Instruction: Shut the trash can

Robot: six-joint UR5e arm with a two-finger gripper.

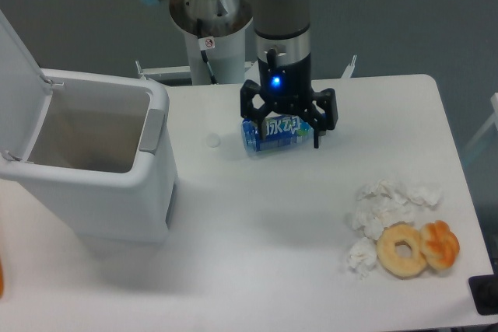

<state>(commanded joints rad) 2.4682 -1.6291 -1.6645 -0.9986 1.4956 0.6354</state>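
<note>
1. Trash can [93,184] stands at the table's left side, with its lid [15,75] raised.
2. Gripper [285,127] is well apart to its right, fingers spread wide over a lying bottle [276,134].

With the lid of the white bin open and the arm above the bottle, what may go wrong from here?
1. The open black two-finger gripper hangs directly over the lying blue-labelled plastic bottle; moving low, it may knock the bottle rolling.
2. The large white plastic trash can has its flat white lid raised at the far left; a hard push may shift the bin instead of shutting it.
</note>
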